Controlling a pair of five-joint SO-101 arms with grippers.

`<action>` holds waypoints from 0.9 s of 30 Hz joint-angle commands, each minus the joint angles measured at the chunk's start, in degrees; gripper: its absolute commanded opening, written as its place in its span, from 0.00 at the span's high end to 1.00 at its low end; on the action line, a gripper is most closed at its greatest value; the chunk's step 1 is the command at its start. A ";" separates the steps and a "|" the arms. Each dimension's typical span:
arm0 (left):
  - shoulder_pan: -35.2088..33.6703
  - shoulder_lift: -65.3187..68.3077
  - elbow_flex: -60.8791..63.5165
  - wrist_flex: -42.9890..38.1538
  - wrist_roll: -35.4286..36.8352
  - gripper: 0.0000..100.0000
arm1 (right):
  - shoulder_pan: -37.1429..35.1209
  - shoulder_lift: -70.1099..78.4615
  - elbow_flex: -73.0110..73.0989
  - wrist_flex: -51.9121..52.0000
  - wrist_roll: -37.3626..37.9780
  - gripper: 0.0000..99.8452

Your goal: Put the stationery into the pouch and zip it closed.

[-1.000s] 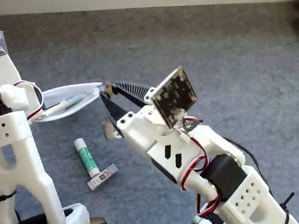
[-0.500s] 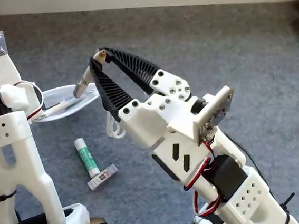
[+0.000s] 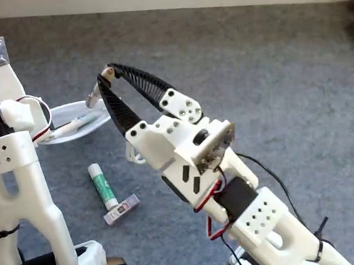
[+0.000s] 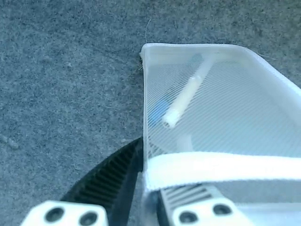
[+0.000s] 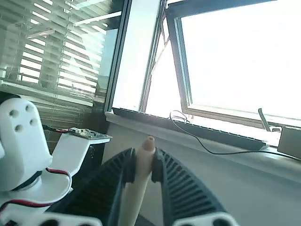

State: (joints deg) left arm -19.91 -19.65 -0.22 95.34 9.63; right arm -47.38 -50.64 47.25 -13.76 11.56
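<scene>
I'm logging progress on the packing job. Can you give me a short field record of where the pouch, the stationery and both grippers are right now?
pouch: held up above the grey surface, mouth looks open
left gripper: shut on the pouch's edge
inside pouch: one white pen
right gripper: raised near the pouch, shut on a beige-tipped pen
outside pouch: glue stick, small eraser-like block beside it
zip: not yet closed
</scene>
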 commanded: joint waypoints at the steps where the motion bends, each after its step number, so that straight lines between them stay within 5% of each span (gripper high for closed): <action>1: 1.19 -0.48 -0.31 -0.26 0.09 0.99 | -1.27 4.00 -0.22 -3.74 1.32 0.99; 14: 1.19 -0.22 -0.22 0.00 0.09 0.99 | -5.32 10.51 -0.13 -4.09 2.02 0.99; 19: 1.19 -0.22 -0.22 0.09 0.09 0.99 | -7.60 11.47 0.04 -3.91 11.43 0.99; 27: 1.19 -0.48 1.36 -0.26 0.09 0.99 | -8.92 11.56 -0.48 8.92 15.38 0.99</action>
State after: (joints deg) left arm -19.82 -19.91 0.57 95.34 9.63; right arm -55.74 -38.86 47.60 -7.87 25.98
